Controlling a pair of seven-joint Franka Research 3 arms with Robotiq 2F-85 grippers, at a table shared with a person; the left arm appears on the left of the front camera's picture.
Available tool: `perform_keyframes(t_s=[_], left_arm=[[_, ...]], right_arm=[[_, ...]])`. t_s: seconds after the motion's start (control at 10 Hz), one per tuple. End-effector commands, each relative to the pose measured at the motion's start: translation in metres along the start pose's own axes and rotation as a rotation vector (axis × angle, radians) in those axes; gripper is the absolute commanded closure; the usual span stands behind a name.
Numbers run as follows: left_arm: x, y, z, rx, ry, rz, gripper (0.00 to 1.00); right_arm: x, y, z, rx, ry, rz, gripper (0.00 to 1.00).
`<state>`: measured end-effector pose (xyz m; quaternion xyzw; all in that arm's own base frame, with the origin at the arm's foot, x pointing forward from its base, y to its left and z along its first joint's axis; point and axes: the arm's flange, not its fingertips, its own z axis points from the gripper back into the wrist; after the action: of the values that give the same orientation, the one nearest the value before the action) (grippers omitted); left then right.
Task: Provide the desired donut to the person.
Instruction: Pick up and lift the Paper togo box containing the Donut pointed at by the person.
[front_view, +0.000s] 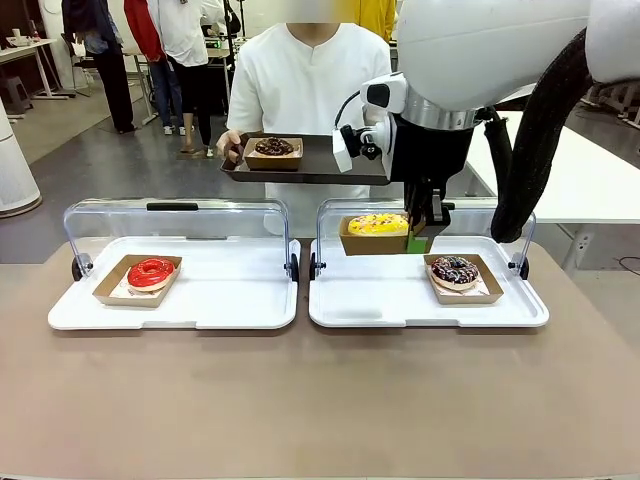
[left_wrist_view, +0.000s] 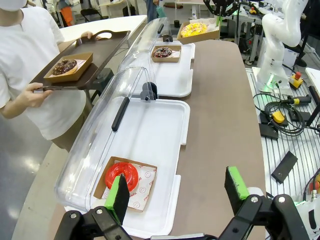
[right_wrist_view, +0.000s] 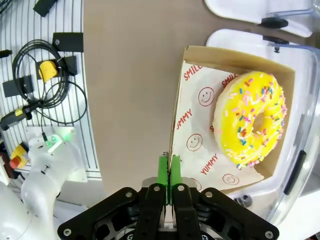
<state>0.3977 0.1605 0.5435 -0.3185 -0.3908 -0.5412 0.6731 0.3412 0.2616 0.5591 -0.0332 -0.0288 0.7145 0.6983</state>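
Sprinkled yellow donut (right_wrist_view: 235, 120), tan box (right_wrist_view: 235, 54); red donut (front_view: 137, 272).

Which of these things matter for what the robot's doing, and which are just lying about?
In use: right hand, yellow donut, carton, person, brown tray.
Lying about: red donut, dark sprinkled donut, left hand, cables.

Right arm hangs down from above, right gripper (front_view: 418, 238) pointing down with fingers pinched on a box (front_view: 370, 246) edge, left gripper (left_wrist_view: 177, 187) hovering, fingers spread wide.
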Motion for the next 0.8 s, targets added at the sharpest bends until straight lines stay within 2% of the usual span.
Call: perform_keyframes(t_s=[0.0, 0.7], left_arm=[[-0.0002, -0.0015, 0.0018, -0.003, 0.013, -0.001, 0.00], [-0.0002, -0.0015, 0.0018, -0.003, 0.013, -0.001, 0.00]], right_arm=[[0.0023, 0.0034, 0.0015, -0.007, 0.003, -0.014, 1.00], [0.0023, 0.0034, 0.0015, -0.007, 0.003, -0.014, 1.00]])
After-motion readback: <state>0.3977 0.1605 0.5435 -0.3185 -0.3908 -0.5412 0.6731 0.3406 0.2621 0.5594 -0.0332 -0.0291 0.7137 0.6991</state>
